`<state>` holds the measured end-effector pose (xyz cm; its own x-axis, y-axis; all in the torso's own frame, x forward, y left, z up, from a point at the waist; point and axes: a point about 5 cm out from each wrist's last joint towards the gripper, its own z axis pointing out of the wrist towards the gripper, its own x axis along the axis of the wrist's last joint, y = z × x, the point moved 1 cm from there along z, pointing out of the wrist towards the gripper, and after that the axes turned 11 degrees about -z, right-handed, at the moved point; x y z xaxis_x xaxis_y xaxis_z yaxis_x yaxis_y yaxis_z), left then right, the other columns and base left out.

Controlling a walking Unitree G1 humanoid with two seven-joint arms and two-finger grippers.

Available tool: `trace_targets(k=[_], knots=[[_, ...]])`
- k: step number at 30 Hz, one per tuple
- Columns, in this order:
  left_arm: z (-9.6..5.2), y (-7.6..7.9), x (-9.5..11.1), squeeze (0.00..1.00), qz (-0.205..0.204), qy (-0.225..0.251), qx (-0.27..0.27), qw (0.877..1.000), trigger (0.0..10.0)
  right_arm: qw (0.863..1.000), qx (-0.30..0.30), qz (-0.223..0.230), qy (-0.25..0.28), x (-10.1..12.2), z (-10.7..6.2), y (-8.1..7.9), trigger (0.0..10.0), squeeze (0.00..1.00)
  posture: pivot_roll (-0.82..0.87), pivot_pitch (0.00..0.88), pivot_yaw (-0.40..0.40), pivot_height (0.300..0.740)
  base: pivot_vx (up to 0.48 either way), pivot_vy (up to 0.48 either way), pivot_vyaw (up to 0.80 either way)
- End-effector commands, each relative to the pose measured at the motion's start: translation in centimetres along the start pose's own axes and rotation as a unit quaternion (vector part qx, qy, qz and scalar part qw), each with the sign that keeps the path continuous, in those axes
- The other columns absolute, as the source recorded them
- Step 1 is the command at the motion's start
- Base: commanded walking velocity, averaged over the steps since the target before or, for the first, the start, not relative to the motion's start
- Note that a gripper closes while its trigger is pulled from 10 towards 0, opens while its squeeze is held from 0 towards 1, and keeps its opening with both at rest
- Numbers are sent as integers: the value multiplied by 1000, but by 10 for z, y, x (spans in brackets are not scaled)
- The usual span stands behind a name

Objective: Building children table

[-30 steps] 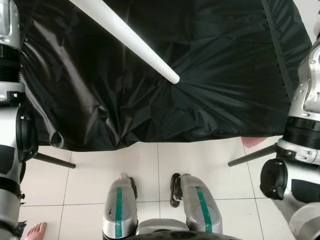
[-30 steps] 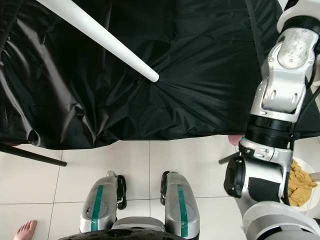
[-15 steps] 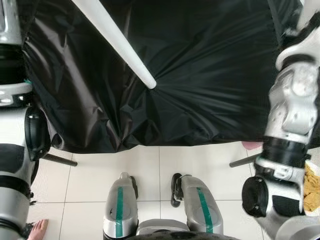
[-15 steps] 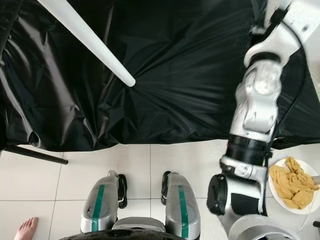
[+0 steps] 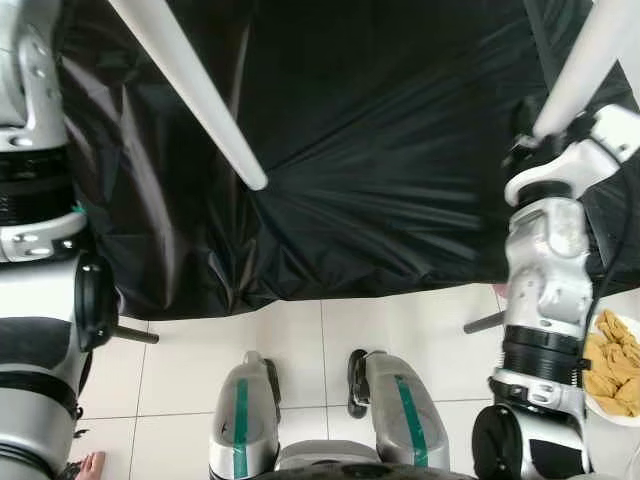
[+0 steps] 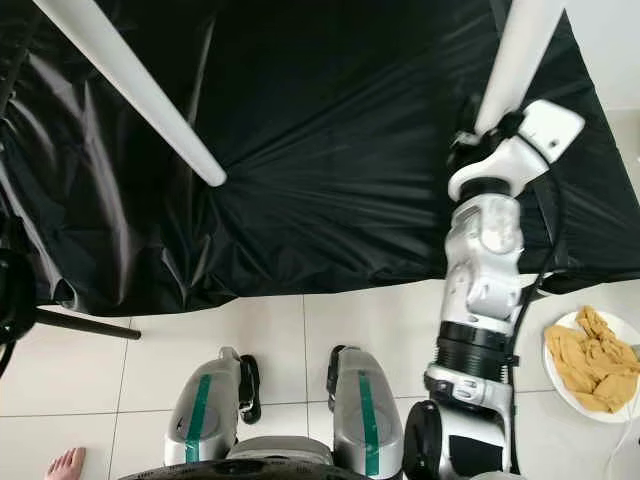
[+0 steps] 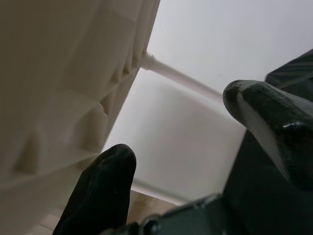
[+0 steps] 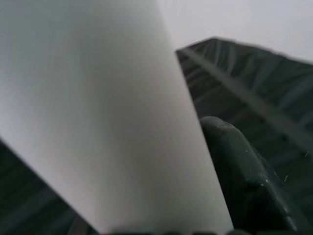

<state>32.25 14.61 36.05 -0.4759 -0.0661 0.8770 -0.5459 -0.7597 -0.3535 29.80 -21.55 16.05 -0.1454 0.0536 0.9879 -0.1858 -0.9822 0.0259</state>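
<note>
Right gripper: my fingers are closing on the lower end of a white table leg; in the right wrist view the leg is lying against one black finger.
Right leg: it is standing up and away from my right wrist, over the right part of the black cloth.
Left gripper: my fingers are standing apart with nothing between them; one fingertip is showing low, the other higher, against a pale wall and a cream ribbed surface.
Left arm: it is reaching up along the left edge of the head views.
Second white leg: it is slanting over the left half of the cloth, its rounded end near the cloth's middle; I cannot tell what is holding its far end.
Black cloth: it is spreading wrinkled across a surface in front of me, its near edge hanging over white floor tiles.
Dark rods: one is sticking out from under the cloth at left, another at right.
Plate: it is sitting on the floor by my right side, holding yellow-brown pieces.
My feet: they are standing on the tiles below the cloth edge.
Bare foot: a person's toes are showing at the lower left.
</note>
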Motion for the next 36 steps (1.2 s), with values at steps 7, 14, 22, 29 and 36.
trace_targets(k=[7, 14, 22, 29, 36], knots=[[-24, -1, -18, 0, -39, -42, 56, 997, 10000, 996, 31, 37, -78, -47, -23, -3, 10000, 0, 130, 121, 85, 740, 0, 0, 0], [-32, 19, -25, 0, -56, -62, -1, 997, 10000, 990, 136, 30, -23, -49, -43, -25, 10000, 0, 132, 123, 87, 740, 0, 0, 0], [-38, 29, -33, 0, -69, -83, -18, 994, 10000, 981, 189, 53, 7, -50, -59, -26, 10000, 0, 126, 126, 95, 740, 0, 0, 0], [-41, 31, -43, 0, -85, -98, -20, 991, 10000, 980, 189, 53, 36, -44, -66, -10, 10000, 0, 114, 122, 104, 740, 0, 0, 0], [-46, 33, -57, 0, -107, -118, -15, 987, 10000, 982, 179, 40, 37, -45, -79, 5, 10000, 0, 105, 120, 110, 740, 0, 0, 0]])
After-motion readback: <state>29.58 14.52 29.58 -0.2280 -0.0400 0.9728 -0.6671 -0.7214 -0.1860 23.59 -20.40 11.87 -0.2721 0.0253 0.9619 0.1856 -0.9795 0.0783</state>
